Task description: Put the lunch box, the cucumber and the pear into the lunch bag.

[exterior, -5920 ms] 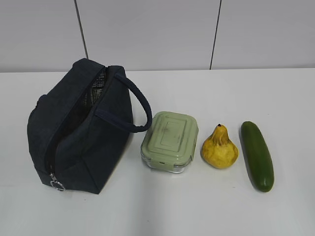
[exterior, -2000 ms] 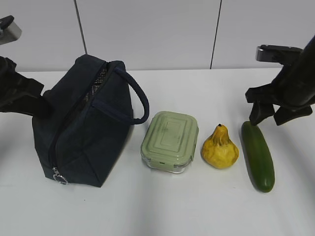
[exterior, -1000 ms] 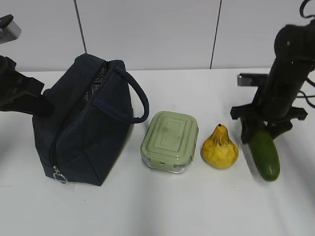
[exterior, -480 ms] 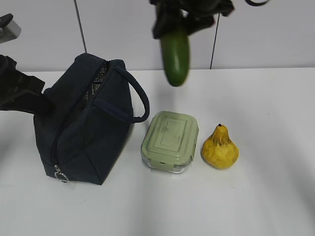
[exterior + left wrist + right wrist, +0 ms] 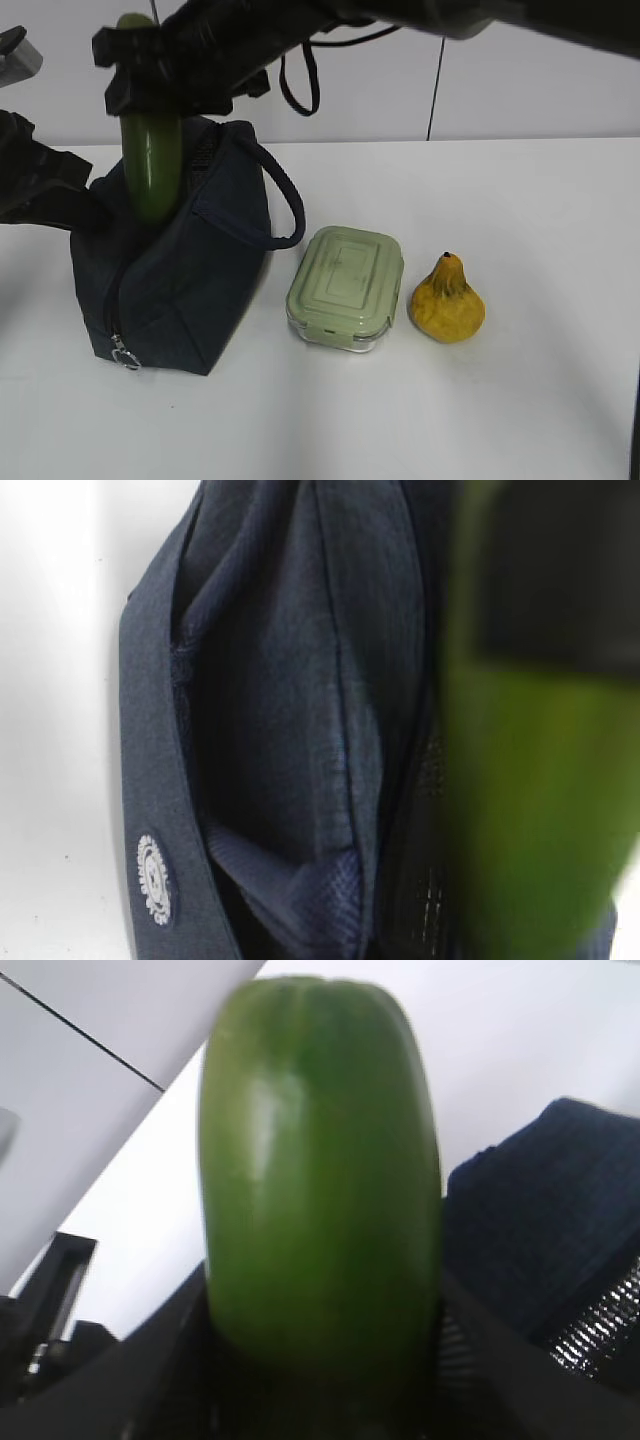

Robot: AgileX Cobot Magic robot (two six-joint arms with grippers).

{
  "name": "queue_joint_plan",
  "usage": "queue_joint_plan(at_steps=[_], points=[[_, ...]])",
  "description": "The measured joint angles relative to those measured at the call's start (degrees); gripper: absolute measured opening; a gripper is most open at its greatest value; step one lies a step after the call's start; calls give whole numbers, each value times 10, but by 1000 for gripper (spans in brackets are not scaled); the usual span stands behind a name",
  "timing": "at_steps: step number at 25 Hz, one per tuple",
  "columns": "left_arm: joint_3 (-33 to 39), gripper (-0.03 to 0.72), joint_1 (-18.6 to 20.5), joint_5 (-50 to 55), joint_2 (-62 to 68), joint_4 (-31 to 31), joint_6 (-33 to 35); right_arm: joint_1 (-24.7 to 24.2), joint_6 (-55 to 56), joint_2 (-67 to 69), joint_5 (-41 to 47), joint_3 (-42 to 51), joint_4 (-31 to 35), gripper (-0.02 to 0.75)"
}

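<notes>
The right gripper [image 5: 150, 85] has reached across to the left side of the table and clamps the cucumber [image 5: 151, 165] near its upper part, holding it upright with the lower end at the mouth of the lunch bag [image 5: 175, 290]; whether that end is already inside the opening or just at the lip cannot be told from the exterior view. The right wrist view shows the jaws pressed against both flanks of the cucumber, with the dark fabric and a strip of checked lining off to one side. The left gripper [image 5: 85, 215] is closed at the far wall of the bag; it seems to pinch the fabric there and hold the mouth apart, though the contact itself is hidden. The lunch box [image 5: 346, 288] and the pear [image 5: 446, 301] sit on the white table [image 5: 520, 400] to the right of the bag, near each other but apart. To do this step well, the right arm should lower the cucumber straight along the slot, keeping it clear of the padded handle [image 5: 280, 205] and the zipper edges, and tilt it to lie along the bag's length so that room remains for the box. The jaws should part only once the cucumber's weight rests on the lining, and the left arm should keep the fabric taut so the bag does not tip.
</notes>
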Motion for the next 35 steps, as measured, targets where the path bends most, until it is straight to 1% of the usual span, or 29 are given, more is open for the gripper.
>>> queue_joint_plan(at_steps=[2, 5, 7, 8, 12, 13, 15, 17, 20, 22, 24, 26, 29, 31, 33, 35], points=[[0, -15, 0, 0, 0, 0, 0, 1, -1, 20, 5, 0, -5, 405], [0, -15, 0, 0, 0, 0, 0, 1, 10, 39, 30, 0, -51, 406], [0, -15, 0, 0, 0, -1, 0, 1, 16, 39, 47, 0, -84, 426], [0, -15, 0, 0, 0, -2, 0, 1, 15, 39, 50, 0, -89, 448], [0, -15, 0, -1, 0, -2, 0, 1, 17, 39, 59, -10, -105, 610], [0, -15, 0, -1, 0, -2, 0, 1, 17, 39, 65, -20, -110, 632], [0, -15, 0, -1, 0, -3, 0, -1, 17, 39, 86, -51, -129, 650], [0, -15, 0, -1, 0, -3, 0, -2, 22, 39, 129, -93, -164, 651], [0, -15, 0, 0, 0, -3, 0, -6, 63, 39, 211, -164, -257, 645], [0, -15, 0, 0, 0, -3, 0, -15, 97, 39, 259, -188, -311, 627], [0, -15, 0, 0, 0, -3, 0, -36, 125, 38, 294, -192, -334, 593], [0, -15, 0, 0, 0, -2, 0, -56, 137, 38, 306, -192, -346, 563], [0, -15, 0, 0, 0, -2, 0, -82, 143, 29, 308, -164, -357, 540], [0, -15, 0, 0, 0, -1, 0, -87, 144, 9, 308, -129, -369, 534], [0, -15, 0, 0, 0, -1, 0, -87, 145, -21, 308, -73, -379, 533], [0, -15, 0, 0, 0, 0, 0, -87, 145, -65, 299, 22, -383, 533]])
